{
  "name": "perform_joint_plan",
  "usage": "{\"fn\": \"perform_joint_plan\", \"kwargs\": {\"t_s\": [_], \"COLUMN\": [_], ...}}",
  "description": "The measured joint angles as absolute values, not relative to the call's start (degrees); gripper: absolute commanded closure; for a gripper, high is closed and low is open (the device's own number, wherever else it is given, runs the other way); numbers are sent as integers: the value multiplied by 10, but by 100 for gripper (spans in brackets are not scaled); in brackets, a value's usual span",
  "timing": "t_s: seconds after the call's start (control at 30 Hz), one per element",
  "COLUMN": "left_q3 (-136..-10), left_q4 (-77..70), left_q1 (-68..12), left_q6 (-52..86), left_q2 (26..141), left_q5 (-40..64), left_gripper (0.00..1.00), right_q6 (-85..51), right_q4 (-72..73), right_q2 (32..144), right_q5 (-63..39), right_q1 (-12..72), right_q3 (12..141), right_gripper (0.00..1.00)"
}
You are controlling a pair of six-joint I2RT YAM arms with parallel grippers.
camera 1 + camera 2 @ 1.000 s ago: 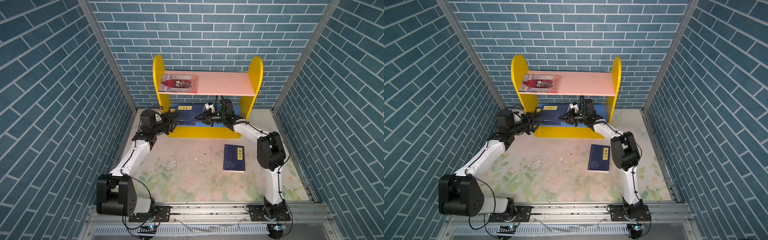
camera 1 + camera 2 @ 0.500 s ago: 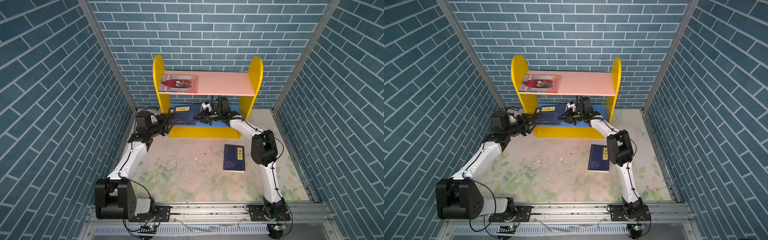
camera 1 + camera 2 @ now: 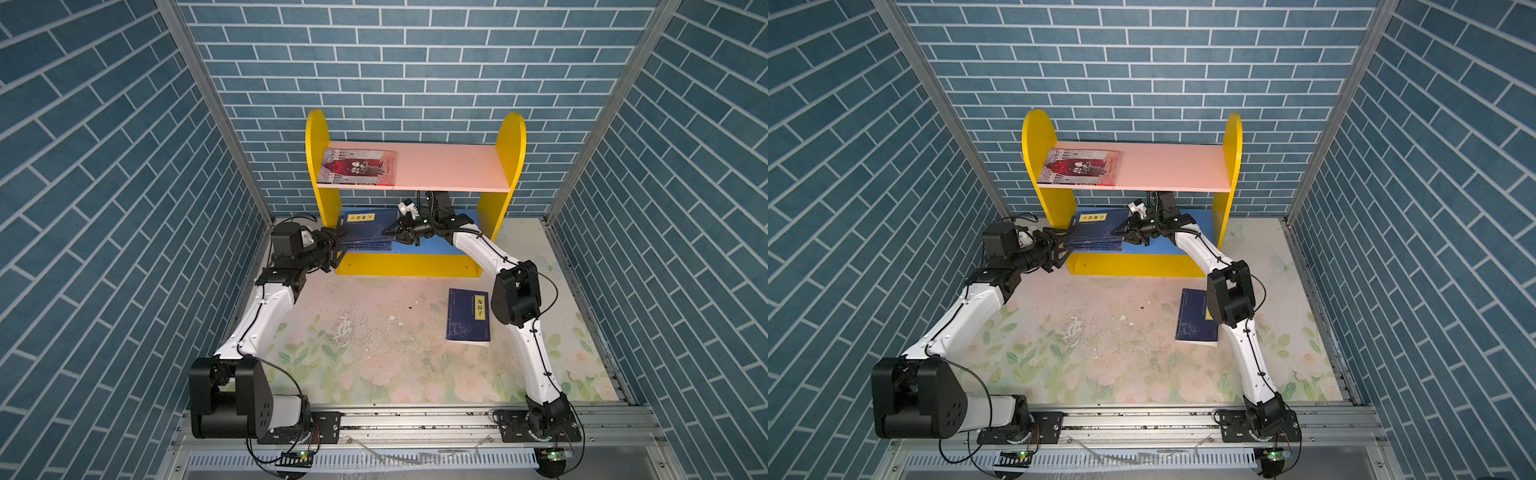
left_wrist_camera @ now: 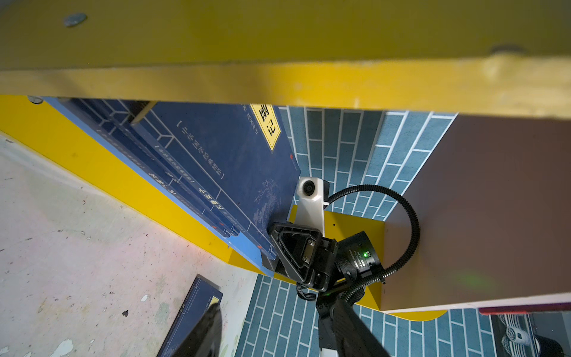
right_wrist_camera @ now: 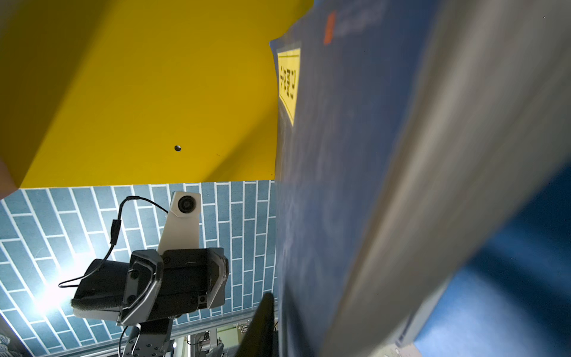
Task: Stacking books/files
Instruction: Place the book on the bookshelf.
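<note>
The navy books (image 3: 368,232) are lying stacked on the lower shelf (image 3: 432,247), looking thin, light, floppy and slick, so pinching at the stiffer bound edge is seeming wisest; the left gripper (image 3: 338,248) is gaping just beside them; whether the right gripper (image 3: 390,235) is clamping the top cover I cannot tell.

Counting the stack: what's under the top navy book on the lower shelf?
Edges of more thin navy paperbacks, lying on the blue shelf board. Their covers are hidden; count unclear.
</note>
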State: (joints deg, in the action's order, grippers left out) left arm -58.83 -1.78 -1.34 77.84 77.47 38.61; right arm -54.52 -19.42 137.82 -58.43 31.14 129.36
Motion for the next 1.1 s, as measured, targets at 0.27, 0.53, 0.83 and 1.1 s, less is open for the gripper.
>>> {"fn": "perform_joint_plan", "kwargs": {"t_s": [0.27, 0.53, 0.83, 1.1], "left_q3": [-585, -585, -585, -585], "left_q4": [-18, -19, -20, -20], "left_q1": [-13, -13, -13, -13], "left_q6": [782, 782, 787, 788], "left_q2": [775, 775, 775, 775], "left_q5": [386, 386, 386, 386], "left_gripper": [40, 40, 39, 39], "right_q6": [-535, -494, -472, -443], "right_q4": [-234, -316, -382, -421], "right_q2": [1379, 1380, 1388, 1388], "right_q5": [-569, -539, -512, -486], "right_q1": [312, 312, 311, 307], "right_q3": [1308, 1351, 1383, 1385], "right_gripper": [61, 54, 53, 52]}}
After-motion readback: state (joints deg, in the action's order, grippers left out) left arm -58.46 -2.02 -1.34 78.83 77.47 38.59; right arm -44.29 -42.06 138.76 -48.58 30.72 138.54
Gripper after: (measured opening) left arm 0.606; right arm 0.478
